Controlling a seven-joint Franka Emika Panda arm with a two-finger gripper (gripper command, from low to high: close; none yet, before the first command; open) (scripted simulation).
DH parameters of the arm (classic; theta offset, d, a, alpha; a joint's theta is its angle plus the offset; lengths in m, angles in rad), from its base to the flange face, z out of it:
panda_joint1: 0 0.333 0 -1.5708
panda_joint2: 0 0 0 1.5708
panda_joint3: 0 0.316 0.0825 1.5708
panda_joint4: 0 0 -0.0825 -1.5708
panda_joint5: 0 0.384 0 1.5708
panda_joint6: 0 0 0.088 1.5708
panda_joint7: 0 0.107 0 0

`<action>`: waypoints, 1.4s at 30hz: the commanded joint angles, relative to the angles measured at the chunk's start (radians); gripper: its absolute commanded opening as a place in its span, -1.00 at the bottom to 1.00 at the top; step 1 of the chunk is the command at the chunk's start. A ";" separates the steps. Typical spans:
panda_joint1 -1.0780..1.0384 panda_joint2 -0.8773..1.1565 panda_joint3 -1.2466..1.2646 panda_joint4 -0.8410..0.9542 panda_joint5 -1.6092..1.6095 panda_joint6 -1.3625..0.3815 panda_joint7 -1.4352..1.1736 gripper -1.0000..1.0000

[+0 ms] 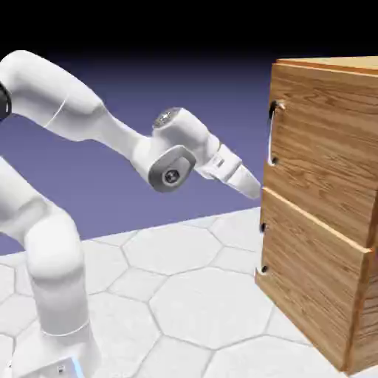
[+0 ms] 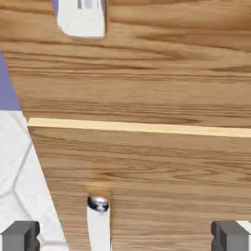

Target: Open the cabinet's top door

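Orange-brown grained wood forms the cabinet's upper door [image 1: 325, 140], its silvery bar handle [image 1: 272, 136] running upright along the exterior view's left edge of the panel. Only the hand view shows the gripper's [image 2: 125, 236] small grey fingertips [image 2: 20, 235], spread wide, holding nothing.

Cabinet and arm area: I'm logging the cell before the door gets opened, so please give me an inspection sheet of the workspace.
Surface: pale floor with large polygonal tiles.
Job's things: wooden cabinet; top door looks closed, its upright handle near one edge; lower door looks closed, with a similar handle.
Clutter: nothing seen.
Gripper: open, nothing between the fingertips, near the cabinet front; contact can't be judged.
Cables: nothing seen.
Surroundings: white arm; blue-violet backdrop, darkening to black at the top.
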 commanded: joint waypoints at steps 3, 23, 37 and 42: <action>-0.066 -0.052 0.059 0.012 0.131 -0.032 -0.062 0.00; -0.506 -0.396 0.453 0.089 1.000 -0.245 -0.478 0.00; -0.813 -0.636 0.728 0.143 1.609 -0.395 -0.768 0.00; -0.923 -0.722 0.826 0.163 1.827 -0.448 -0.872 0.00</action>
